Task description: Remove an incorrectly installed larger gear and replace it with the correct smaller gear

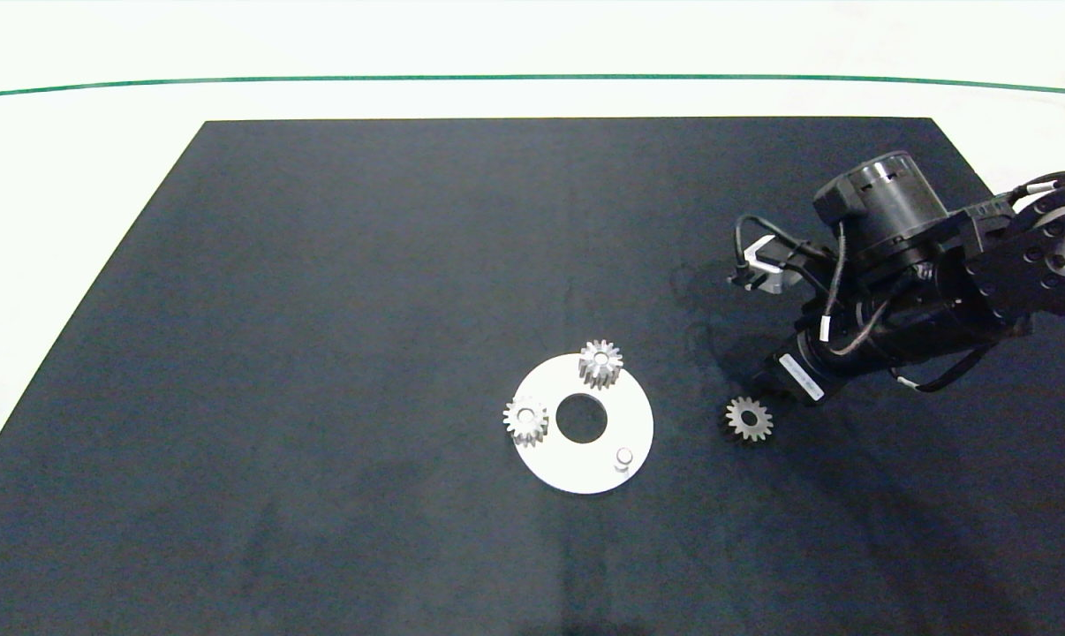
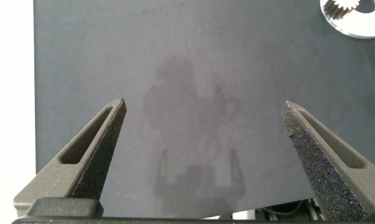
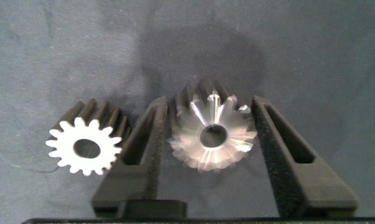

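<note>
Two gears right of centre.
My right hand (image 3: pixel 209 103) grips one gear (image 3: pixel 212 137); the spare gear (image 1: pixel 749 418) lies just beside; left hand (image 2: pixel 204 107) open.

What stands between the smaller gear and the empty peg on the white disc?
Nothing visible: only bare mat lies between the smaller gear, beside the right gripper, and the white disc's empty peg. The right gripper is around the larger gear, though; the left gripper is apart, open.
</note>
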